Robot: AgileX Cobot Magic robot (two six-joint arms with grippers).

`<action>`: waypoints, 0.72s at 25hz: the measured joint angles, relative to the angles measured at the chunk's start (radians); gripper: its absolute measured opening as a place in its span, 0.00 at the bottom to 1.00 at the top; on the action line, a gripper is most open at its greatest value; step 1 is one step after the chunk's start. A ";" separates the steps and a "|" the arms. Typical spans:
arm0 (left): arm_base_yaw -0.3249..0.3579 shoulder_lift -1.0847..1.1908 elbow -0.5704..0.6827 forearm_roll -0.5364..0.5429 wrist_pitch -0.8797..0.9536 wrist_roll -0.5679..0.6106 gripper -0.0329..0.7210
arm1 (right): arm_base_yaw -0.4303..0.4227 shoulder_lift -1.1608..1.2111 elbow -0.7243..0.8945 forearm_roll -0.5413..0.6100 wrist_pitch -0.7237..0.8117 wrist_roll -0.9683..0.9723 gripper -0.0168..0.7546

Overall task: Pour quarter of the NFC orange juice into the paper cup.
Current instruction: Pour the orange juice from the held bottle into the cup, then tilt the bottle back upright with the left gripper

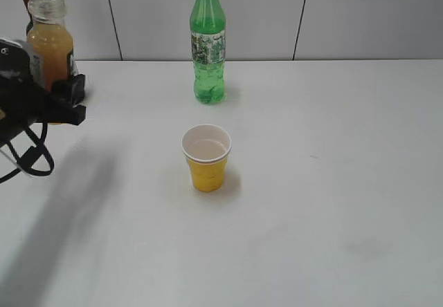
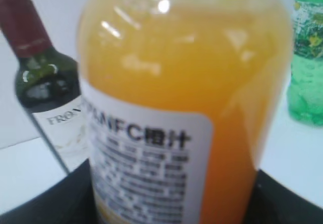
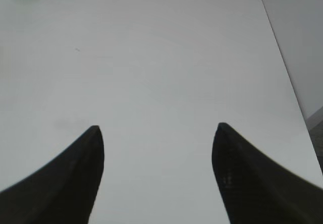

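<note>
The juice bottle (image 1: 50, 41) is held upright and uncapped above the back left corner of the worktop (image 1: 332, 182), with the left claw (image 1: 66, 99) closed around its lower body. A dark wine bottle (image 2: 45, 88) stands just behind it. The yellow paper cup (image 1: 206, 157) sits upright near the middle of the worktop, well apart from the juice. A green bottle (image 1: 208, 41) stands by the back edge. The right claw (image 3: 157, 133) hangs spread wide over bare worktop, holding nothing.

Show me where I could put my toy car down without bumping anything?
The whole right side of the table, right of the paper cup and green bottle, is bare. So is the front, below the cup. The far-left corner is crowded: the orange juice, wine bottle and left gripper.
</note>
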 joint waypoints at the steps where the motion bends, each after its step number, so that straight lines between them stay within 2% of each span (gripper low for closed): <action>1: -0.023 -0.035 0.029 -0.061 0.007 0.077 0.64 | 0.000 0.000 0.000 0.000 0.000 0.000 0.72; 4: -0.116 -0.107 0.069 -0.258 0.046 0.294 0.64 | 0.000 0.000 0.000 0.000 0.000 0.000 0.72; 7: -0.206 -0.130 0.071 -0.376 0.052 0.448 0.64 | 0.000 0.000 0.000 0.000 0.000 0.000 0.72; 12: -0.310 -0.131 0.071 -0.432 0.049 0.659 0.64 | 0.000 0.000 0.000 0.000 0.000 0.000 0.72; 18: -0.334 -0.131 0.071 -0.488 0.050 0.804 0.64 | 0.000 0.000 0.000 0.000 0.000 0.001 0.72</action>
